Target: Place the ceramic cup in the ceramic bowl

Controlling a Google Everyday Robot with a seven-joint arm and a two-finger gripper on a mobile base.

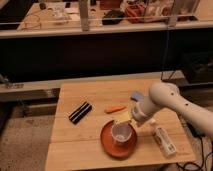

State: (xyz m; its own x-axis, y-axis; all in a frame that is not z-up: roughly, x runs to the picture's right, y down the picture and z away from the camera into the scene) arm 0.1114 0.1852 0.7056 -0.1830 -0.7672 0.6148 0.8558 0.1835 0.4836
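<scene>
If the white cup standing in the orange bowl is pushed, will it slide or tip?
The ceramic cup stands upright in the glossy ceramic bowl, so it probably slides rather than tips. Being ceramic-looking, it may chip if knocked. The gripper is close above its far rim.

A slatted wooden desk (75,144) carries five items: a black rectangular bar (80,112) toward its left, an orange carrot-shaped piece (116,108) near the centre, a small blue object (136,96) farther back, a glossy terracotta ceramic bowl (106,143) near the front edge, and a white packet (164,141) beside it. The gripper (123,118) hangs over the bowl's rear rim.
</scene>
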